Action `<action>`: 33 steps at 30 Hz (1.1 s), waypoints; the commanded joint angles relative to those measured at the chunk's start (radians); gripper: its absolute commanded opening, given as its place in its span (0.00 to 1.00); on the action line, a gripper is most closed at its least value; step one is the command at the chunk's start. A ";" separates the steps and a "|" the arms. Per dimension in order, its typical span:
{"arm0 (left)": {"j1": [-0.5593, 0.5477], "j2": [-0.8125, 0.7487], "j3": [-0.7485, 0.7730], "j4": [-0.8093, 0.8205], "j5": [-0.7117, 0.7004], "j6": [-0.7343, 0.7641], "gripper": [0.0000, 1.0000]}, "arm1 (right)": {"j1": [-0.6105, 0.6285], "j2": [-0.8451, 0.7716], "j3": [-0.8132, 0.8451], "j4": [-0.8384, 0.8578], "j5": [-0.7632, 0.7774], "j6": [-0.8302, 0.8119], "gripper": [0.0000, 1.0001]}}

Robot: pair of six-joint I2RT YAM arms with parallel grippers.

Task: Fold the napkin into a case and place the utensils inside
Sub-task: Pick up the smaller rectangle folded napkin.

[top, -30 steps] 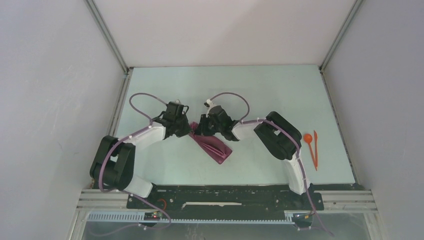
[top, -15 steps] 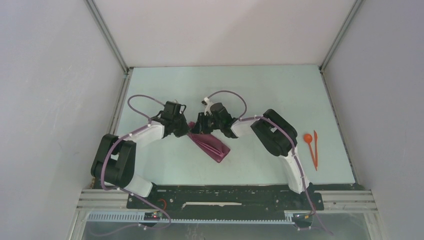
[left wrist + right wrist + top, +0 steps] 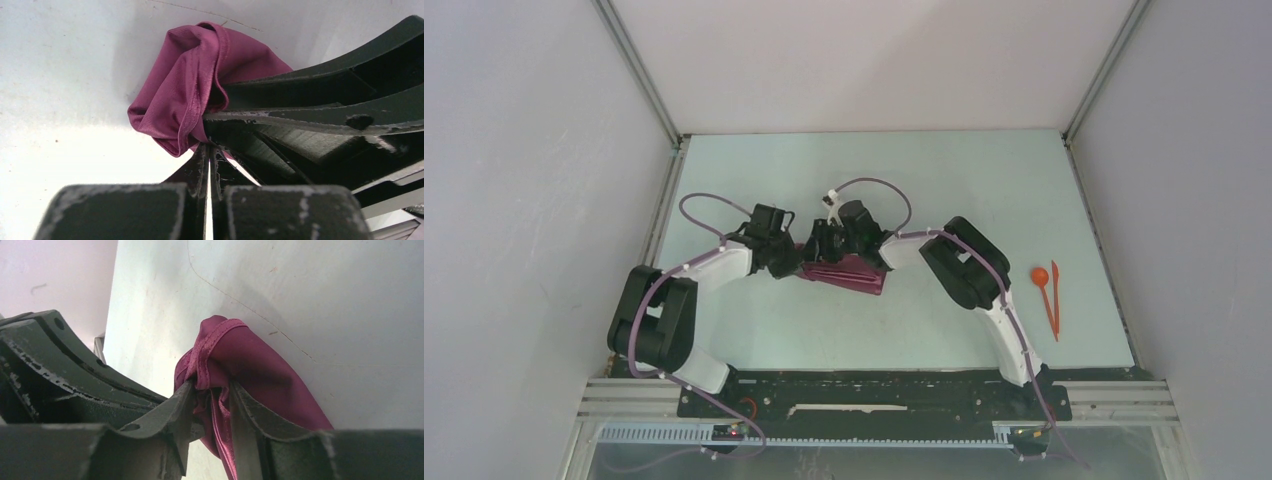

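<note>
The maroon napkin (image 3: 846,273) lies as a narrow folded strip, nearly level, in the middle of the table. Both grippers meet at its bunched left end. My left gripper (image 3: 795,262) is shut, its tips (image 3: 207,145) pinching a fold of the napkin (image 3: 185,95). My right gripper (image 3: 820,246) comes in from the right. Its jaws (image 3: 212,390) stand apart, with loose folds and the hem of the napkin (image 3: 260,370) between them. The orange utensils lie far right: a spoon (image 3: 1042,277) and a slim straight piece (image 3: 1055,300).
The pale table (image 3: 944,180) is boxed in by white walls at the back and both sides. The right arm's elbow (image 3: 964,265) stands between the napkin and the utensils. The left arm's dark fingers (image 3: 60,355) crowd the right wrist view.
The napkin strip has swung from a diagonal to nearly level. The right gripper has shifted a little left and away from the bases. The right jaws have widened around the cloth.
</note>
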 commanded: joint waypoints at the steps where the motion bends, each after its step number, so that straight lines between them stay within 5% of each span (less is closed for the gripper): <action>1: 0.009 -0.029 0.040 0.004 0.020 0.008 0.00 | 0.067 0.008 0.027 -0.185 0.088 -0.045 0.40; 9: 0.030 -0.087 0.012 -0.020 -0.063 -0.004 0.00 | 0.067 -0.044 -0.047 -0.164 0.064 -0.061 0.25; 16: 0.037 -0.081 0.016 -0.028 -0.060 0.002 0.02 | 0.052 -0.078 -0.094 -0.083 0.028 -0.056 0.36; 19: 0.037 -0.075 0.018 -0.032 -0.034 0.002 0.14 | 0.060 -0.059 -0.093 -0.075 0.031 -0.038 0.35; 24: 0.038 -0.262 -0.088 -0.047 -0.084 -0.025 0.57 | 0.062 -0.047 -0.092 -0.077 0.044 -0.037 0.34; 26: 0.045 -0.343 -0.138 -0.072 -0.129 -0.040 0.62 | 0.062 -0.050 -0.094 -0.089 0.058 -0.035 0.34; 30: 0.095 -0.447 -0.277 -0.021 -0.097 -0.122 0.43 | 0.069 -0.055 -0.100 -0.093 0.081 -0.025 0.32; 33: 0.143 -0.370 -0.290 0.032 -0.029 -0.129 0.28 | 0.070 -0.068 -0.121 -0.068 0.087 -0.010 0.32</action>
